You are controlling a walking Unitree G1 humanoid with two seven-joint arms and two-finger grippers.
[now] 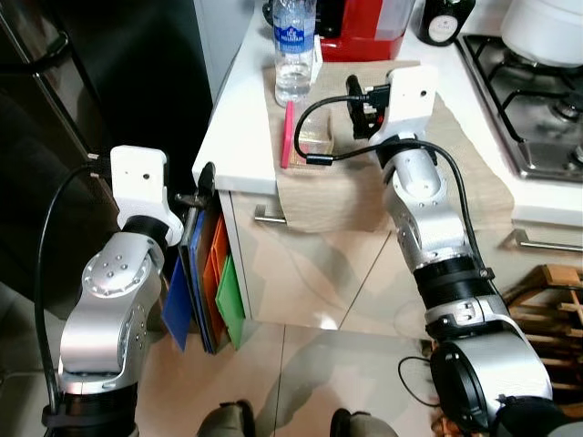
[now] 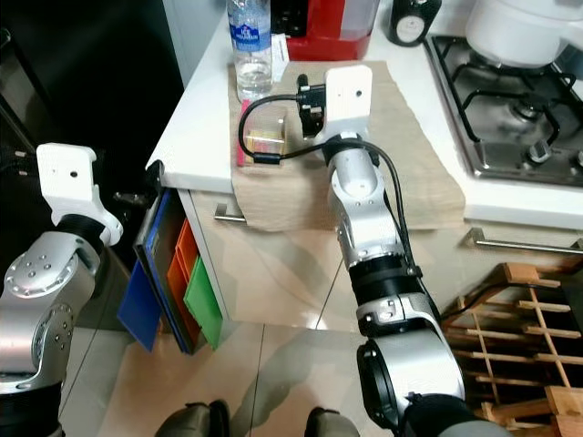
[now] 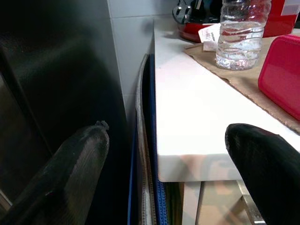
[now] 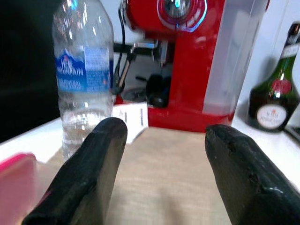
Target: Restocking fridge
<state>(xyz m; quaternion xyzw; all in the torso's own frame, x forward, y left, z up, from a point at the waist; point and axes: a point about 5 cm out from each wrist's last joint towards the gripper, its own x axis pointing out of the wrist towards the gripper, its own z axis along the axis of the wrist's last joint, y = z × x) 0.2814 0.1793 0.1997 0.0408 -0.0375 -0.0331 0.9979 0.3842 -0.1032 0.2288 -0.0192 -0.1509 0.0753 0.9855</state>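
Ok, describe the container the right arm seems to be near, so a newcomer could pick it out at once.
Find the white counter left of the stove, with a beige cloth draped over its edge. On the cloth, just in front of the water bottle, sits a clear container with a pink lid: low and boxy, unlike the tall bottle behind it.

Lighting is even and bright over the white glossy countertop [image 1: 239,127], which shows mild glare. The black fridge front [image 1: 82,137] at left stays in deep shade. The pale tiled floor [image 1: 301,373] carries soft reflections. Both wrist views show the near black fingers [image 4: 89,183] out of focus; the clear plastic water bottle [image 4: 84,70] is slightly blurred.
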